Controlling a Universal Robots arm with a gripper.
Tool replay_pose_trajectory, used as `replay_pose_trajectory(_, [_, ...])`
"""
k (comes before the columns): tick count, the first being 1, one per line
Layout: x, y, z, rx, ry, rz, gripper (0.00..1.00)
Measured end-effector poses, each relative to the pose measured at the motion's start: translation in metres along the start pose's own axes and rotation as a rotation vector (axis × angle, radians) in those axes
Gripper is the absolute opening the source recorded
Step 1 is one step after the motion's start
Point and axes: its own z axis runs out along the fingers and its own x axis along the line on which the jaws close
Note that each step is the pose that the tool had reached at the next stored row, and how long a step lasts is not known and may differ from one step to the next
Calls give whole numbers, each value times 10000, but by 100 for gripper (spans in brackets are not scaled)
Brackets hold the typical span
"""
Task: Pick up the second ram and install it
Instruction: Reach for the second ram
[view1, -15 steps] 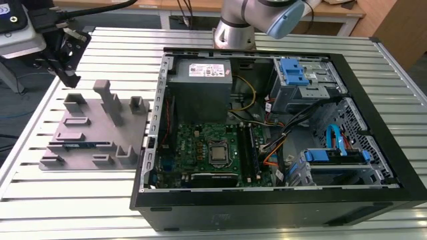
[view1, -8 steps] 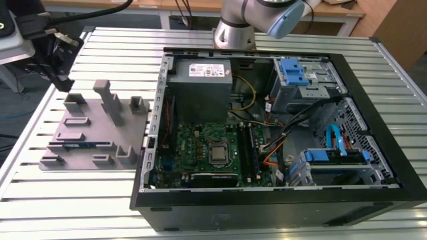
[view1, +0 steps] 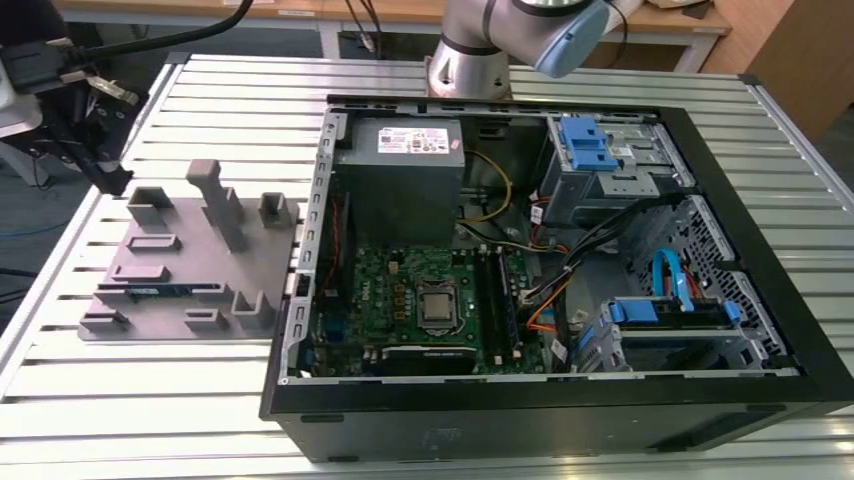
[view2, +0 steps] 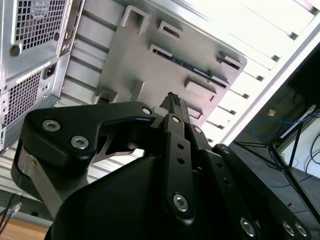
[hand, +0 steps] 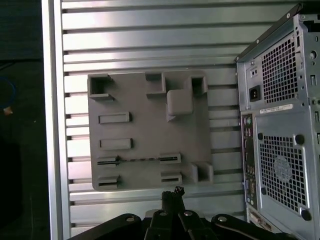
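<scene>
The second ram (view1: 158, 290) stands on edge in a slot of the grey fixture (view1: 160, 250), near the fixture's front edge, with its pale bluish label showing. It appears as a thin dark strip between two slots in the first wrist view (hand: 140, 160) and in the second wrist view (view2: 192, 70). My gripper (view1: 115, 180) hangs well above the fixture at the exterior view's left, apart from the ram. In both wrist views the gripper (hand: 172, 192) (view2: 172, 102) has its black fingers together with nothing between them.
The open computer case (view1: 747, 390) lies at the exterior view's right, its rear panel (hand: 277, 125) facing the fixture. Inside are the power supply (view1: 400, 160), the motherboard with its processor (view1: 438, 305), and the memory slots (view1: 501, 305). The fixture's tall post (view1: 220, 200) stands upright.
</scene>
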Motion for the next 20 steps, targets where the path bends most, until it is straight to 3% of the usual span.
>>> replay_pose_trajectory(8, [81, -111, 16, 3, -1, -2, 11])
replay_pose_trajectory(15, [95, -305, 77, 3, -1, -2, 11])
replay_pose_trajectory(20, [132, -320, 166, 11, 0, -3, 11])
